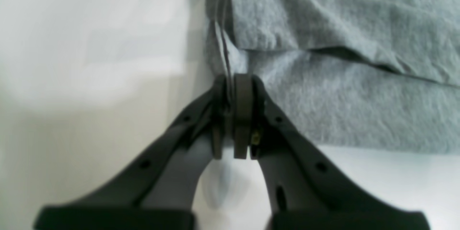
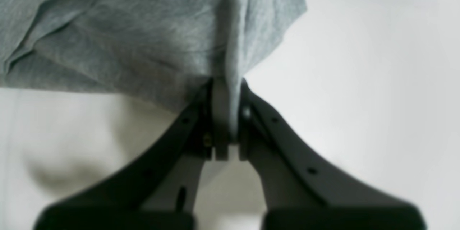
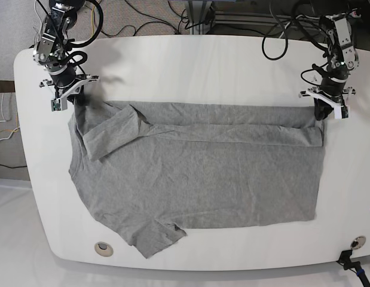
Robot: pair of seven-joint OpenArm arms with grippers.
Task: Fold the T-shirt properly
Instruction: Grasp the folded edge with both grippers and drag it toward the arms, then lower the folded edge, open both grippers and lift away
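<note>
Where cables trail, white table [image 3: 190, 66]

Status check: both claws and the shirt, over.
Left claw shut on T-shirt edge. Right claw shut on bunched fabric. Far strip folded over, one sleeve tucked in. Table shows nothing in the way.

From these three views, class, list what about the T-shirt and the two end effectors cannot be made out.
- Left end effector: fabric layers pinched, blurred in left wrist view.
- Right end effector: pads hidden by bunched T-shirt.
- Base view: both grips too small.
- Shirt's underside: hidden against the table.
</note>
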